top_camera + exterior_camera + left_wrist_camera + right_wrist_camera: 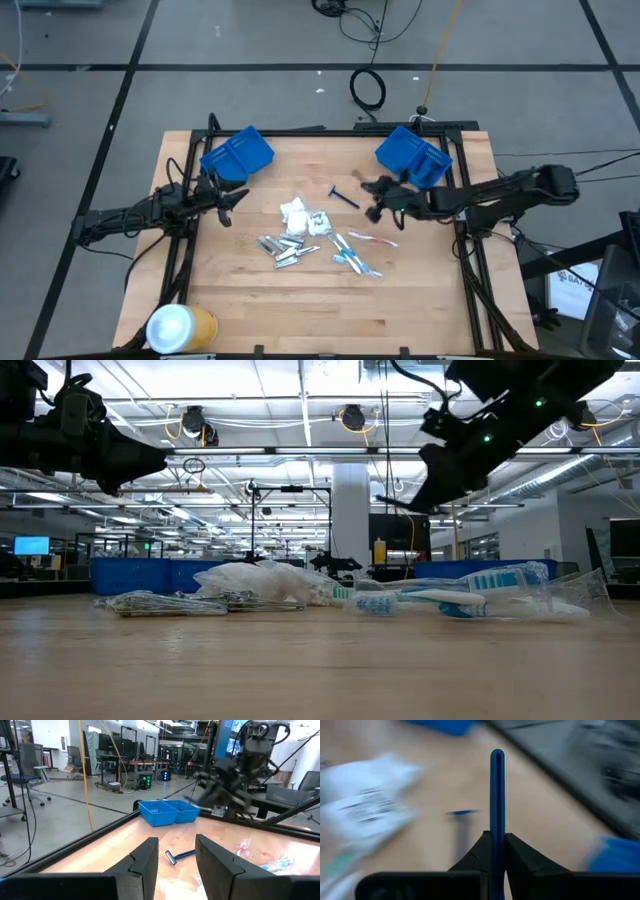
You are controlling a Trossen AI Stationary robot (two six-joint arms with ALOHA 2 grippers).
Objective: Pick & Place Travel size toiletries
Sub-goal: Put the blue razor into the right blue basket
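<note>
The toiletries lie in a heap at mid-table: white packets (295, 213), silver tubes (280, 247), toothbrushes (355, 255). One dark blue razor (345, 198) lies flat on the wood beyond the heap and also shows in the left wrist view (178, 855). My right gripper (373, 198) hovers right of that razor, above the table (440, 460). It is shut on a second dark blue razor (497, 795). My left gripper (232, 200) is open and empty (176, 860), above the table near the left blue bin (237, 153). My right gripper pinches the thin blue razor between its two fingertips (497, 840). The razor sticks straight out past the fingertips, along the fingers, seen edge-on. It is lifted clear of the table. Which end of it the fingers have is hidden by the fingers.
A second blue bin (413, 155) stands at the far right, just behind my right gripper. A yellow-and-white tub (180, 327) sits at the near left corner. Bare wood lies along the near edge and the table's right side.
</note>
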